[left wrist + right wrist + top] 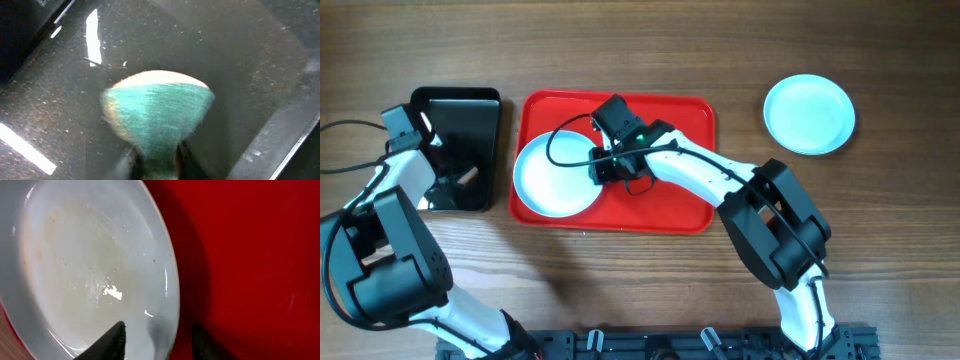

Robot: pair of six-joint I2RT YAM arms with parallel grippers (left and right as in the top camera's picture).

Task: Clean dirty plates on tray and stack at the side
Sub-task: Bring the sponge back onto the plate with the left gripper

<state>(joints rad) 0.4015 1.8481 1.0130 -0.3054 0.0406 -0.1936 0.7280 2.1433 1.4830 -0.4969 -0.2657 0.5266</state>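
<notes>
One pale plate [545,180] lies on the left half of the red tray [670,205]. In the right wrist view this plate [90,255] shows faint brownish smears and specks. My right gripper [605,168] is open at the plate's right rim. One finger [114,341] is over the plate and the other [204,345] over the bare tray [250,255], with the rim between them. My left gripper [157,167] is shut on a teal sponge [157,115] and holds it just above the floor of the black tray [50,100].
A second pale plate [809,113] lies alone on the wooden table at the far right. The black tray [470,105] stands just left of the red tray. A cable loops over the plate on the tray.
</notes>
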